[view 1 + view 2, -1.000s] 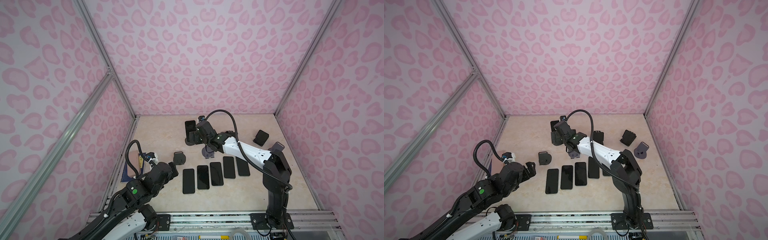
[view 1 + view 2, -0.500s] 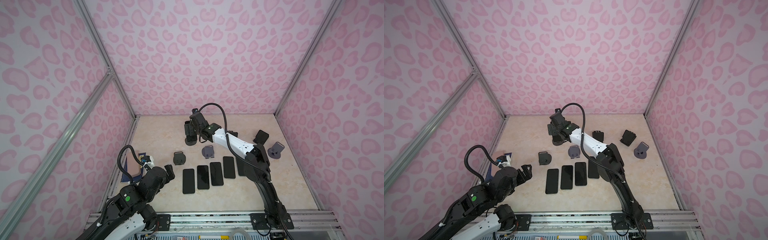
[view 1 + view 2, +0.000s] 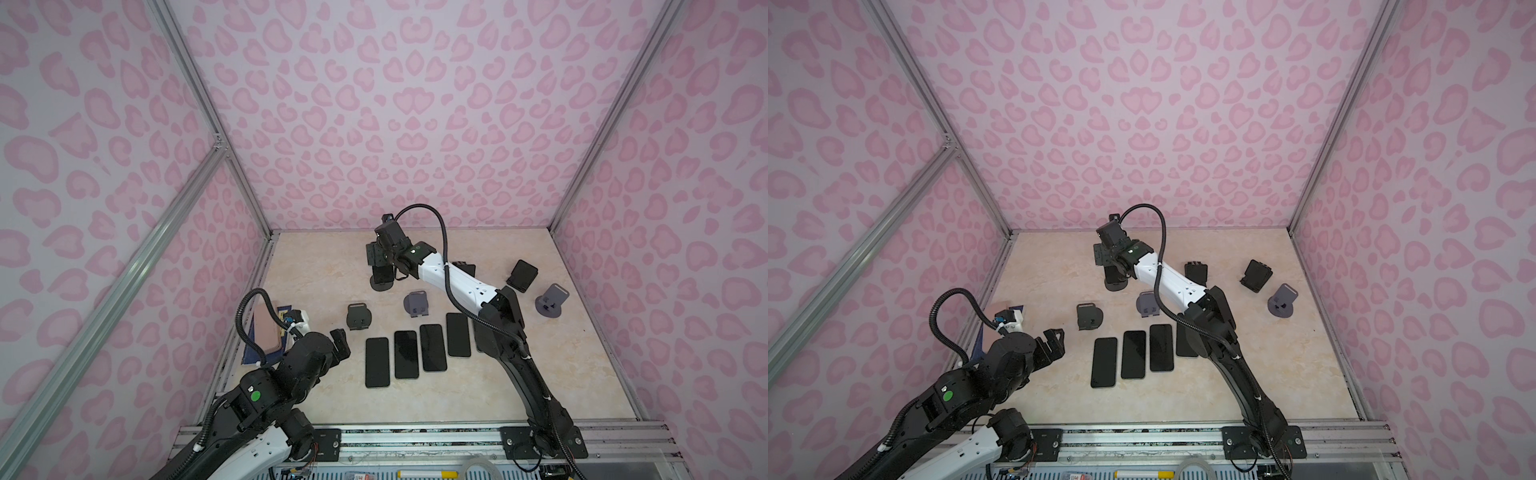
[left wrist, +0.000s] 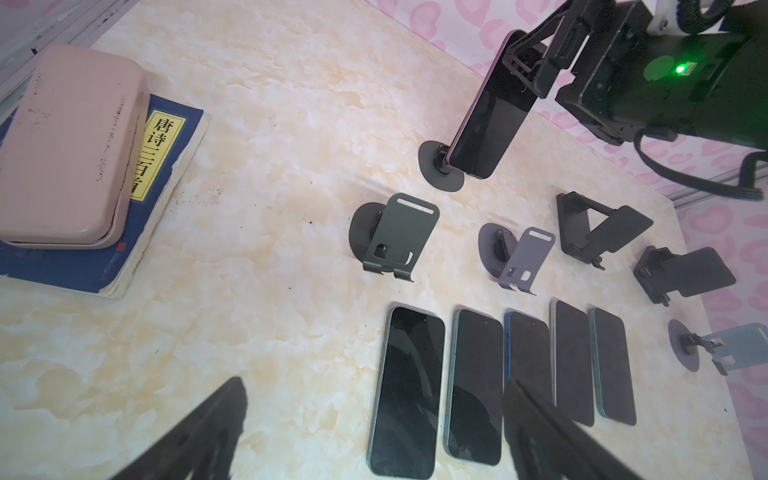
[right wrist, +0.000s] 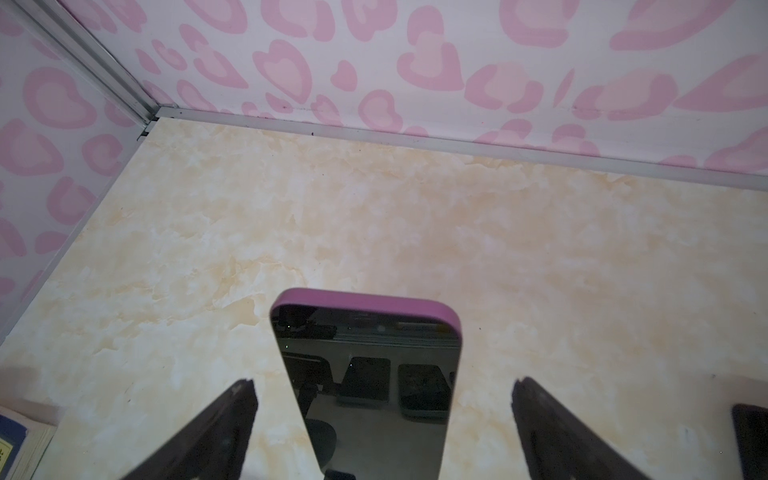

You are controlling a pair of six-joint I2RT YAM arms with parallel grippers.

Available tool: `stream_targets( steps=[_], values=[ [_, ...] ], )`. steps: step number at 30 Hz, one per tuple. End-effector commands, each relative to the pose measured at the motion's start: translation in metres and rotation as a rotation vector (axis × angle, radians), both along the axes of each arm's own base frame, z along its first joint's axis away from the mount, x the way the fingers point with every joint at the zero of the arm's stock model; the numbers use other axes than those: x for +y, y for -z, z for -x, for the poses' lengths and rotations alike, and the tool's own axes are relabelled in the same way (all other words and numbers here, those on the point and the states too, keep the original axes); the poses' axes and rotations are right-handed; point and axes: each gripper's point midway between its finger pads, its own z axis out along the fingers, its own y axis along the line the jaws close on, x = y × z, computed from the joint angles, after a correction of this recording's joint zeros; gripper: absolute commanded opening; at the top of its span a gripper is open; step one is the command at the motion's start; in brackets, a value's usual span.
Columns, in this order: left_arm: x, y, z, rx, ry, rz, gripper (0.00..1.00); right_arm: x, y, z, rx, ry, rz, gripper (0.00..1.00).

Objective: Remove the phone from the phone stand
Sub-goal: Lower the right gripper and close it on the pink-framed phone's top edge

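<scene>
While my left gripper hangs wide open and empty up front, my right gripper farther out is spread astride the purple-cased phone, gripping nothing. It sits tilted back in its round-based phone stand. Close off-centre and I reckon the stand tips or drags along. Pink case on the blue book: lid shut, contents hidden.

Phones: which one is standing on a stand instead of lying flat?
The purple-edged phone at the back, propped on its round-based stand between the open jaws of the right gripper. The five other phones lie flat, screens up, in a row.
</scene>
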Motion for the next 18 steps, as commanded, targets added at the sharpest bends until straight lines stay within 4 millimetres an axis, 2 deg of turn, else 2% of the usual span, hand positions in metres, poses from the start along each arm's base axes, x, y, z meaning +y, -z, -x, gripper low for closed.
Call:
stream_targets(
  steps=[1,5,18],
  values=[
    [0.001,-0.004,0.0,-0.009,-0.002,-0.004,0.99,0.003,0.011,0.001,0.027,-0.007,0.0,0.98],
    [0.002,-0.004,0.0,-0.009,-0.004,-0.004,0.99,0.005,0.008,-0.001,0.02,-0.013,-0.013,0.98],
    [0.001,-0.002,-0.001,-0.008,-0.006,-0.006,0.99,-0.001,0.031,-0.011,0.038,0.061,-0.002,0.98]
  ],
)
